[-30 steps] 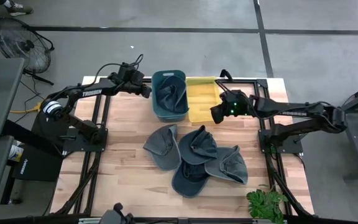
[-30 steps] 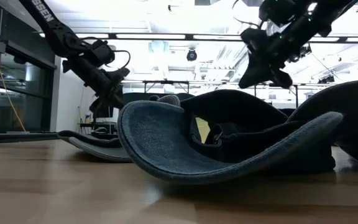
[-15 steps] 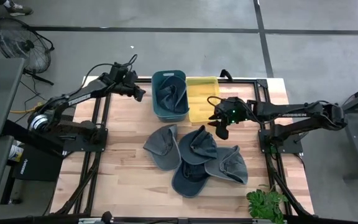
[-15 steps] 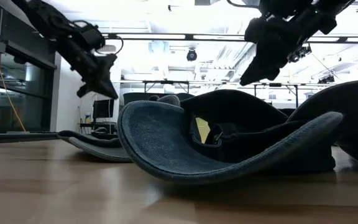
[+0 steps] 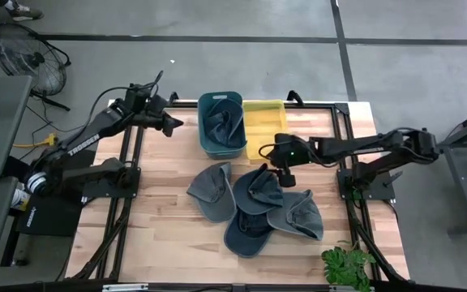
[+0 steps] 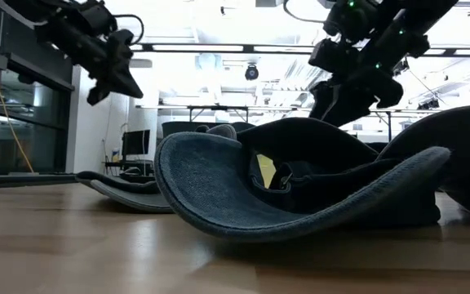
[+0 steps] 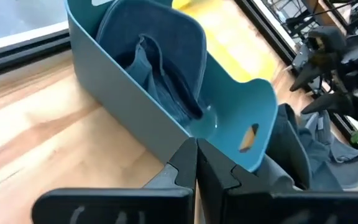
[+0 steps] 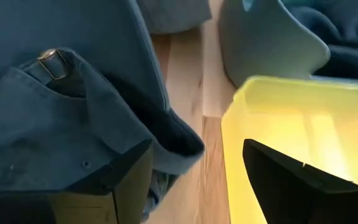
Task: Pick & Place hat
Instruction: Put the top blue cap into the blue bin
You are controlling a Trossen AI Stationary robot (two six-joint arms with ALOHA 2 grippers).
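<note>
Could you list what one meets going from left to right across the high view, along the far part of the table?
Left gripper → teal bin with a hat inside → yellow bin → right gripper, just nearer than the yellow bin, over the hat pile.

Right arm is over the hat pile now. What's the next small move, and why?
Probably lower the right gripper straight onto the hat beneath it and close. Its fingers are open with the hat's edge lying between them, the yellow bin alongside is empty, and the left gripper waits shut, clear of the blue bin.
</note>
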